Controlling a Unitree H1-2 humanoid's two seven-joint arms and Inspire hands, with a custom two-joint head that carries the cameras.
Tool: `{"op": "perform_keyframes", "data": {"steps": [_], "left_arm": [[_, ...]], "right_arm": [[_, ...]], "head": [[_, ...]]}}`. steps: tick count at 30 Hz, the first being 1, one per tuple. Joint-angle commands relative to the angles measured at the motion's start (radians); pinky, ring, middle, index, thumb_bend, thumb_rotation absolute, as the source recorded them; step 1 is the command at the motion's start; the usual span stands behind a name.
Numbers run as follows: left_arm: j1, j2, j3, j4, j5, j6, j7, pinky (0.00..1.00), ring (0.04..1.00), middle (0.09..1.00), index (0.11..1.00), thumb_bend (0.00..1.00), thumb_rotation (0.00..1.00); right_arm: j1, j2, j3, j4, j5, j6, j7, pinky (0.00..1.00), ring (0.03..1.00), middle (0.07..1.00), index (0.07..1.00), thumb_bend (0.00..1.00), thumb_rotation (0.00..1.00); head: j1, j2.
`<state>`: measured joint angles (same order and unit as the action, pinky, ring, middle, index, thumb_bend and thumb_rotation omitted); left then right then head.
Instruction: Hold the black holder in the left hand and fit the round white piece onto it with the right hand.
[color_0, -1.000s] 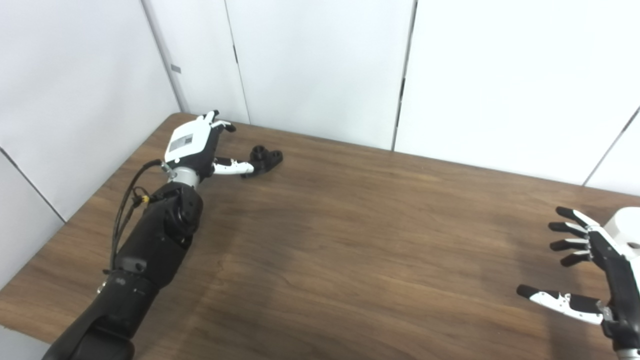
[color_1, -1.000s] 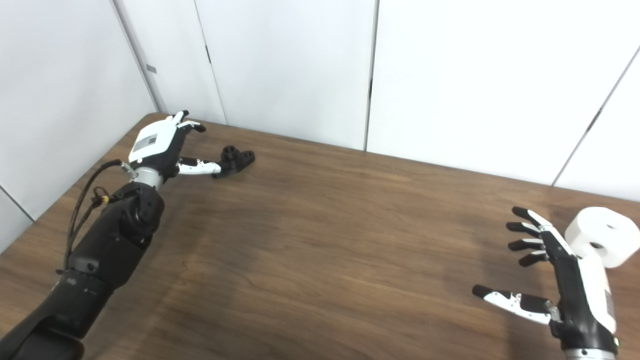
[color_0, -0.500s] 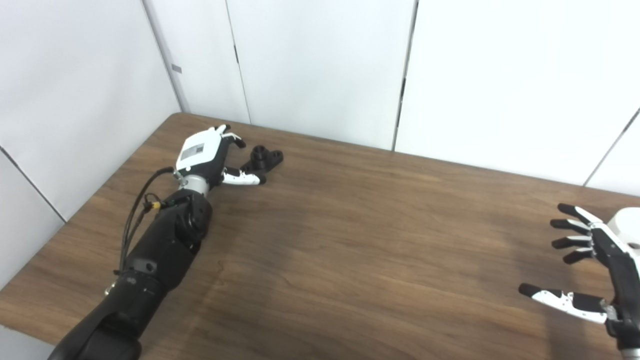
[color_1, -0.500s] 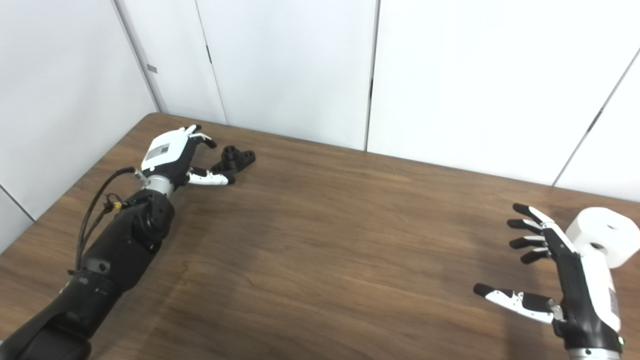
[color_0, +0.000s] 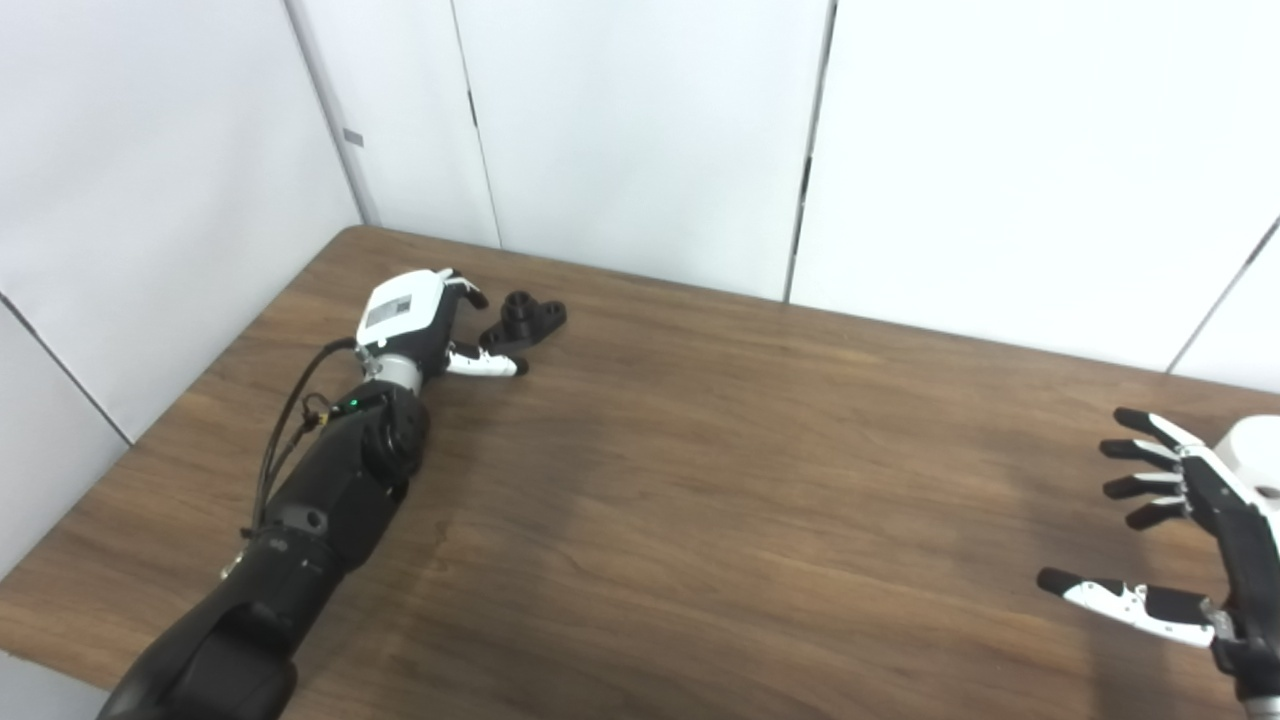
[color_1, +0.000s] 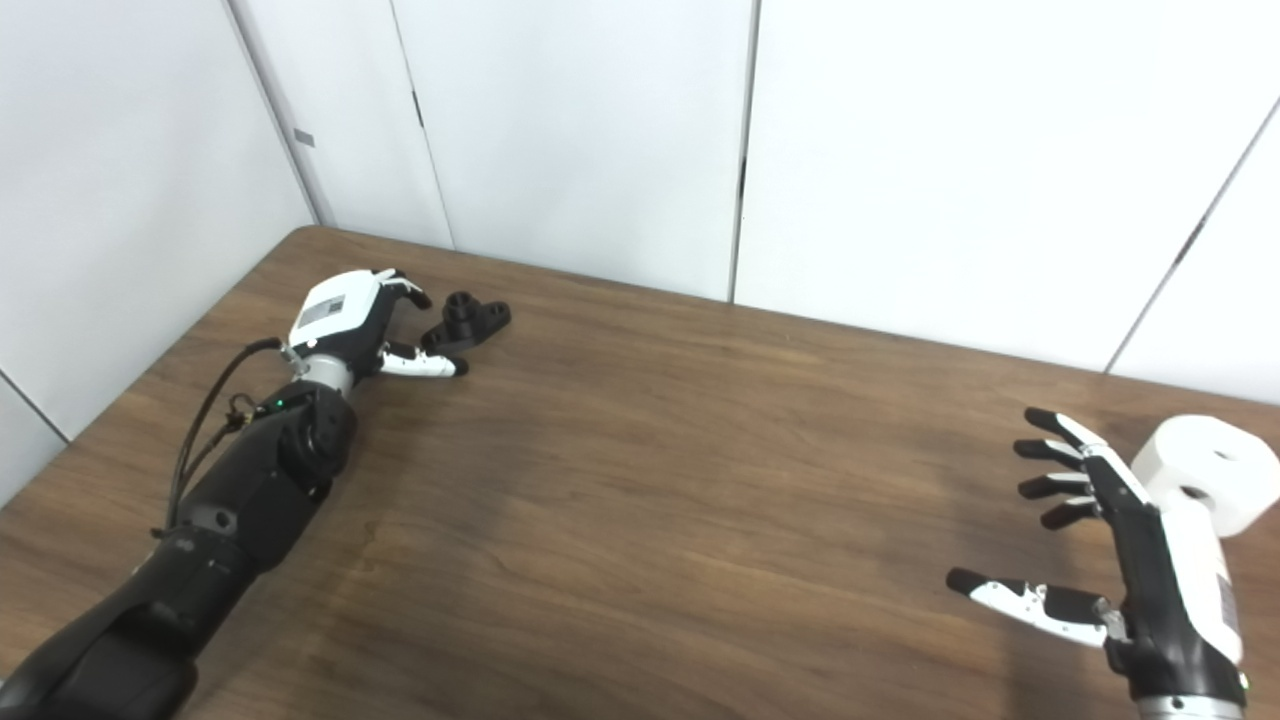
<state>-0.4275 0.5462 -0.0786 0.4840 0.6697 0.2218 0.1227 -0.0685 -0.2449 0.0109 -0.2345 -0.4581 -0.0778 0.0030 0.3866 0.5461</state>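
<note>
The black holder (color_0: 524, 317) lies on the brown table at the far left, a short post rising from a flat base. My left hand (color_0: 420, 320) rests just left of it with fingers apart, thumb (color_0: 485, 363) stretched out in front of the holder, not gripping it. The round white piece (color_1: 1205, 482), a thick ring with a centre hole, stands at the far right. My right hand (color_1: 1110, 545) hovers open just left of the white piece, fingers spread, touching nothing.
White wall panels (color_0: 640, 140) close off the table's back and left sides. The wooden tabletop (color_0: 700, 480) stretches wide between the two hands. A cable (color_0: 285, 420) loops along the left forearm.
My left hand has drawn back and lowered toward the table, its thumb sliding off the holder's side to sit in front of it. The right hand has barely moved.
</note>
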Motion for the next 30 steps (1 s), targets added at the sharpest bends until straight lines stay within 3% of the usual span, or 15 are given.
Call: {"op": "perform_keyframes", "data": {"steps": [1, 12, 30], "left_arm": [[-0.055, 0.029, 0.009, 0.002, -0.005, -0.023, 0.046, 0.78, 0.963, 0.923, 0.719, 0.94, 0.37], [-0.077, 0.018, 0.001, 0.067, -0.042, -0.059, 0.080, 0.81, 0.967, 0.932, 0.723, 0.93, 0.34], [-0.112, -0.021, -0.040, 0.140, -0.100, -0.138, 0.093, 0.76, 0.940, 0.909, 0.695, 0.91, 0.34]], "right_arm": [[-0.018, 0.002, -0.001, -0.026, -0.001, -0.021, -0.017, 0.49, 0.618, 0.739, 0.826, 0.78, 0.00], [-0.007, 0.005, -0.008, -0.033, 0.009, -0.022, -0.014, 0.49, 0.620, 0.740, 0.828, 0.77, 0.00], [0.001, 0.009, -0.016, -0.053, 0.009, -0.010, -0.009, 0.48, 0.614, 0.741, 0.829, 0.75, 0.00]], "head": [[-0.001, 0.000], [-0.008, 0.004], [-0.017, 0.015]]}}
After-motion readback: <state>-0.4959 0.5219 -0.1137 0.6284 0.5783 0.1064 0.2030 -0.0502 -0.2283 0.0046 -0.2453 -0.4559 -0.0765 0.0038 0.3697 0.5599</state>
